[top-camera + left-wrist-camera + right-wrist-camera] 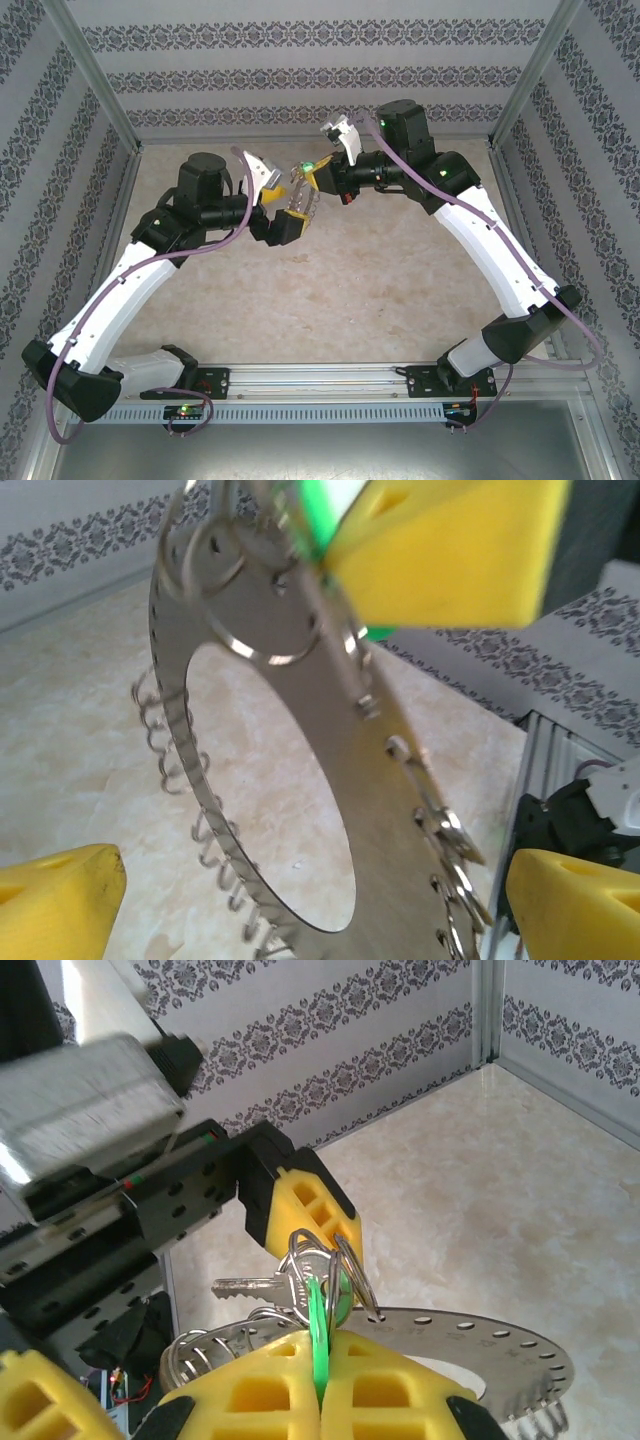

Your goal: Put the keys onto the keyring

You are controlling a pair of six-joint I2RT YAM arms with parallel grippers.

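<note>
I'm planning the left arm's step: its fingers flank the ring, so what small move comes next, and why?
Probably close the left gripper on the keyring. Its fingers stand open either side of the flat plate, while the ring seems to hang from the right gripper, shut on the green key.

Both arms rise from their bases at the near edge of the worktop, with the elbows flared outward. They then bend inward so that the wrists meet above the middle. The left gripper (297, 207) reaches forward and to the right, its yellow fingers (60, 895) spread wide apart. The right gripper (314, 178) faces it from the right, and its yellow fingers (270, 1390) are pressed together on the green key (318, 1340). The two grippers sit just beside each other, their tips close.
</note>
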